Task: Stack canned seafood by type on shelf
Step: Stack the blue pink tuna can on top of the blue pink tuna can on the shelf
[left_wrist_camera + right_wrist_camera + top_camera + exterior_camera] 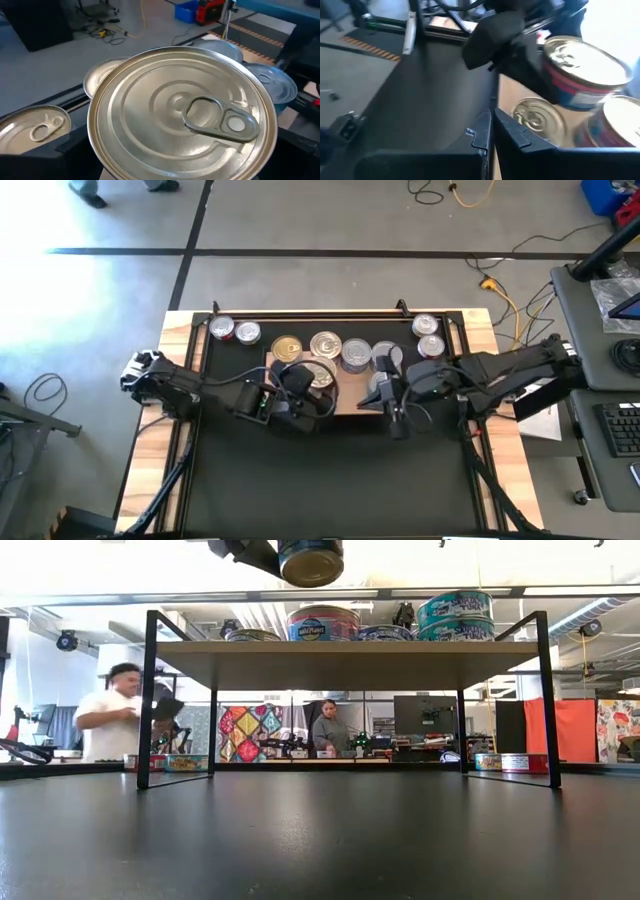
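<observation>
Now my left claw [300, 380], jaws wide, grips tin [182, 117], lifted over shelf [350, 402]. Right claw [490, 132] shut, empty, beside. Risk: tin lands off-centre on stack below, slides off.

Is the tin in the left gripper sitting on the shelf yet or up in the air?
In the air: in the low view the tin hangs above the shelf.

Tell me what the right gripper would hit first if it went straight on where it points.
Most likely the left gripper, which holds a tin above the shelf: its dark body sits straight ahead of the shut right gripper, beyond bare mat. Depth is unclear, so it could pass beneath.
</observation>
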